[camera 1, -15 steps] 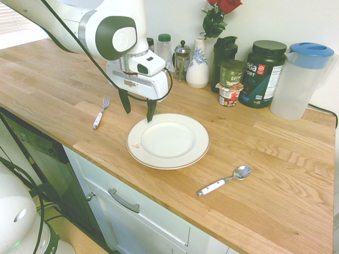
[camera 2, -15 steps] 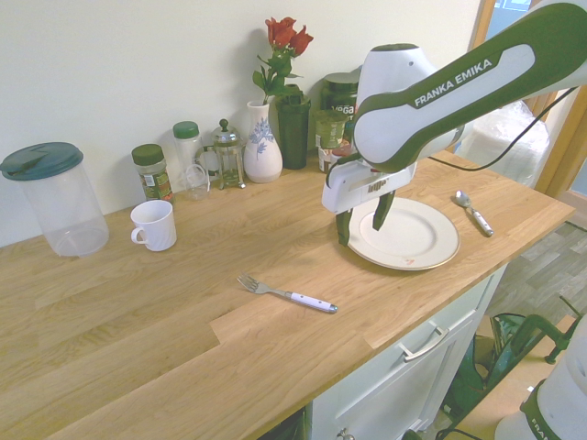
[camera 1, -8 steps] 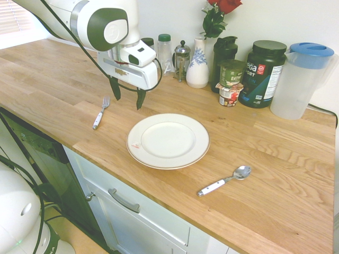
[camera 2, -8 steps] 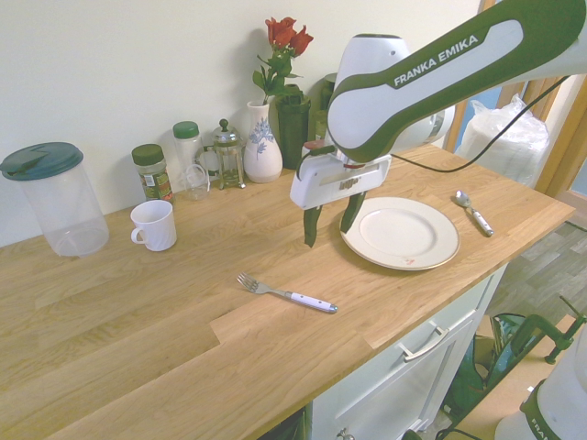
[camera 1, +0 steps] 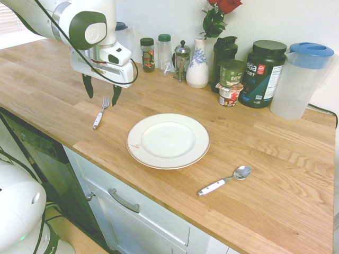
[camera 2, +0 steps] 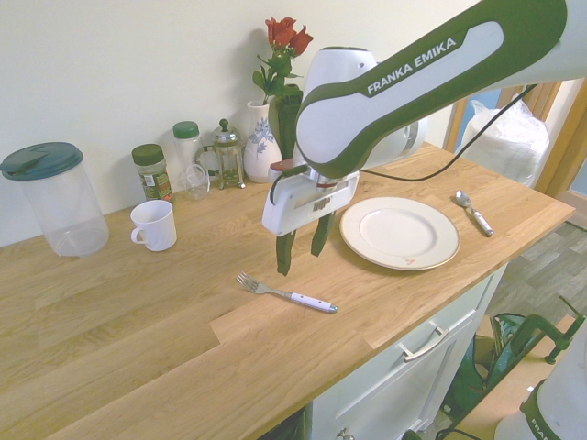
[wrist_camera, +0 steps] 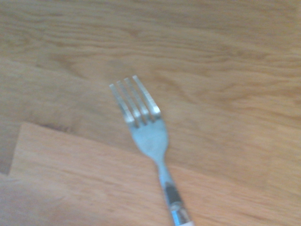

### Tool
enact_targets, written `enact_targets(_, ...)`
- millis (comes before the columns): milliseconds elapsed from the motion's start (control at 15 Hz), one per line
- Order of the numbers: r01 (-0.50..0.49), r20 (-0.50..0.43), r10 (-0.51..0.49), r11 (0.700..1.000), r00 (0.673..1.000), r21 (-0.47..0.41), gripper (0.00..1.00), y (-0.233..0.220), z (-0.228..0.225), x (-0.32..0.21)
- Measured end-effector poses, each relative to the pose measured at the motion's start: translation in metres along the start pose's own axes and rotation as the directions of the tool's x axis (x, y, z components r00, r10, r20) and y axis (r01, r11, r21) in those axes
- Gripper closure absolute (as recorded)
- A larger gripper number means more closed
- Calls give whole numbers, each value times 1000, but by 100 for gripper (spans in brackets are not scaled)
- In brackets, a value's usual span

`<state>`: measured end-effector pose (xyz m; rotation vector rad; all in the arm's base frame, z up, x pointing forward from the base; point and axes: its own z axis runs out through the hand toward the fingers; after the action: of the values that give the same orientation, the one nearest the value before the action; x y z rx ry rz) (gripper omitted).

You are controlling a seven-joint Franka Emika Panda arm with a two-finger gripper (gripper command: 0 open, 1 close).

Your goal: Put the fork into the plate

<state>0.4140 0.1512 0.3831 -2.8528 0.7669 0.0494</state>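
Pale wooden worktop (camera 1: 254, 143) leaves you bare wood between the white-handled metal fork (camera 1: 100, 114), near its front edge, and the round cream plate (camera 1: 168, 141). Your black-fingered gripper (camera 1: 102, 98) hovers by the fork, spread and empty.

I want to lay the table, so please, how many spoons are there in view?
1: the spoon lies on the countertop, beside the plate.

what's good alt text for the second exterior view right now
The robot's open, empty hand hovers above a white-handled fork lying on a wooden countertop; a round dinner plate and a spoon lie on the side away from the white mug.
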Motion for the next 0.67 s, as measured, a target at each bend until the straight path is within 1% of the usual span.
enact_targets(200, 92, 49, -91, 996, 995, -21, 0, -8, -4, -7)
enact_targets(400, 168, 81, -162, 983, 983, -70, 0, -6, 4, -9)
enact_targets(667, 225, 90, -216, 968, 972, -114, 0, -9, 17, -17)
